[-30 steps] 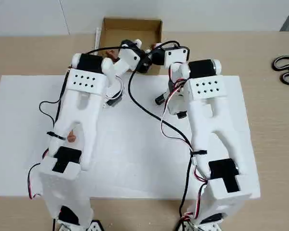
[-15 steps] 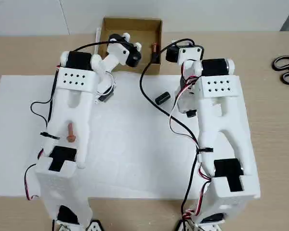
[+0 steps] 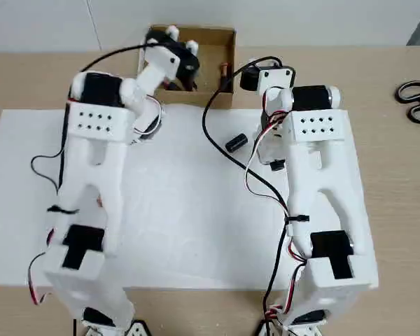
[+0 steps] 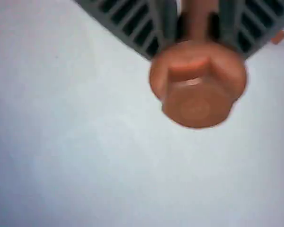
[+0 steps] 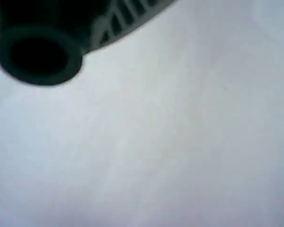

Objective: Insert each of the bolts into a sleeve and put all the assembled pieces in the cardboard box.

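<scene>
Far across the tabletop point(image 3: 392, 175), over the white sheet in front of the cardboard box point(image 3: 232, 42): left pincer point(image 4: 197, 19), clamped on an orange bolt point(image 4: 197, 87). Gripped by the shank between the ribbed pads point(image 4: 132, 19), head standing clear of them. Looks like moulded plastic, so expect something light, stiff and fairly slick. No need to squeeze hard, though liable to swivel if pinched off-centre. Best taken on the shank just behind the head, leaving the tip bare for insertion. Dark material either side of the shank, possibly a sleeve fitted over it; cannot tell.

Off to the right of the box: right pincer point(image 5: 52, 23), closed on a black sleeve point(image 5: 38, 54), bore open and turned toward the wrist camera. Probably just as light and rigid; round, hence apt to roll once set down and to twist in a loose grip. Better held across the outer wall at mid-length, keeping both ends free for the bolt.

Between the two arms, on the white sheet point(image 3: 189, 231), nearer the right arm point(image 3: 322, 161): a second sleeve point(image 3: 236, 143), lying loose on its side. Inside the box, against its right wall: a small orange piece point(image 3: 224, 70), too small to call a bare bolt or an assembled one.
</scene>
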Available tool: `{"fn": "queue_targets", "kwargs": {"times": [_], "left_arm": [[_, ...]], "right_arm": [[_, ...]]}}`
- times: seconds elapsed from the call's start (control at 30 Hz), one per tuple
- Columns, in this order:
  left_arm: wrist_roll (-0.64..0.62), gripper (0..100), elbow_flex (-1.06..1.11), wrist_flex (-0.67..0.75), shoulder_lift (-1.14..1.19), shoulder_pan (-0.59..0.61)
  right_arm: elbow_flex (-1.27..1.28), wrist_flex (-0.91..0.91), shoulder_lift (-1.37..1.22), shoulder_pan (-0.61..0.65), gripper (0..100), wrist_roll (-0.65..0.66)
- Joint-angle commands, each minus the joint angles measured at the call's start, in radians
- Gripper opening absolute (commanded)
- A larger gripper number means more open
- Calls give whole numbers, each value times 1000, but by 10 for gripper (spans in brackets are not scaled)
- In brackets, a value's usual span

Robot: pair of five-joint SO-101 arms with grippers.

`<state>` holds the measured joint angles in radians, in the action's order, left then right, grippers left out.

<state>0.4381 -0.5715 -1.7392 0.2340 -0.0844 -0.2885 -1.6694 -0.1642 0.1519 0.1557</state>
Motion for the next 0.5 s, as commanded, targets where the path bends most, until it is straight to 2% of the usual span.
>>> {"fn": "queue_targets", "kwargs": {"times": [0.0, 0.47], "left_arm": [[-17, 6, -50, -12, -124, 5], [-324, 6, -50, -12, -302, 8]], "right_arm": [[-15, -4, 114, -4, 13, 8], [-8, -4, 657, -5, 13, 8]]}}
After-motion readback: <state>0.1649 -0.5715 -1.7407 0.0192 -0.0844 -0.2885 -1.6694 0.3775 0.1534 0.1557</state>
